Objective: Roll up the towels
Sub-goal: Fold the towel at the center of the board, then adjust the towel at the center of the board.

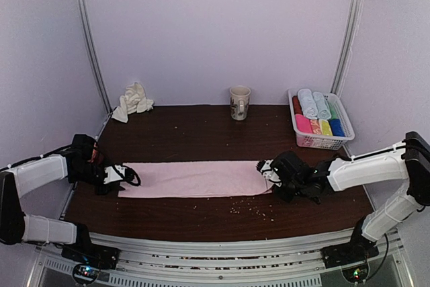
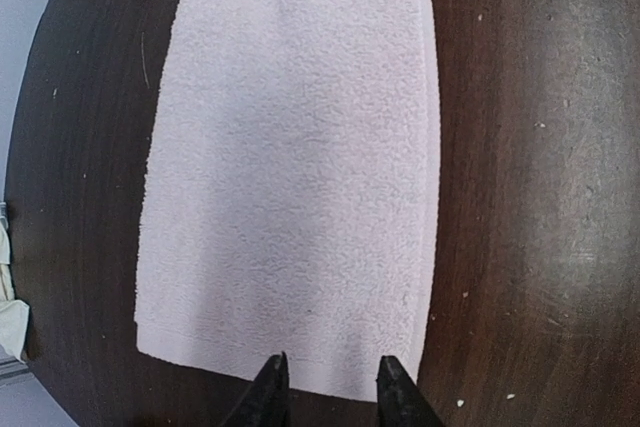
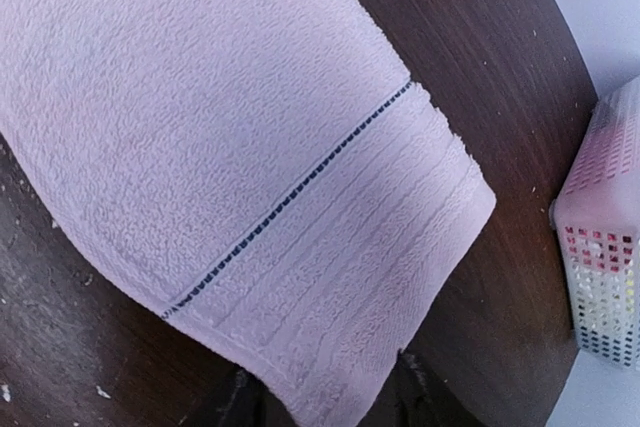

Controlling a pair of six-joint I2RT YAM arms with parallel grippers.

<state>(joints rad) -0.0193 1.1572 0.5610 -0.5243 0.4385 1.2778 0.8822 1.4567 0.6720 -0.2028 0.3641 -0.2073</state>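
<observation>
A pale pink towel [image 1: 196, 178] lies flat in a long strip across the middle of the dark table. My left gripper [image 1: 126, 175] sits at its left end. In the left wrist view the fingertips [image 2: 270, 377] stand apart at the towel's [image 2: 290, 167] short edge, with nothing pinched between them. My right gripper [image 1: 266, 168] sits at the right end. There the towel's ribbed hem [image 3: 340, 277] lies loose between the spread, dim fingers [image 3: 236, 399]. A cream-white towel [image 1: 132, 101] lies crumpled at the back left.
A mug [image 1: 239, 102] stands at the back centre. A white basket [image 1: 334, 141] at the back right holds several rolled towels, light blue-grey and bright colours; its wall [image 3: 600, 277] shows close beside the right gripper. Crumbs dot the table front.
</observation>
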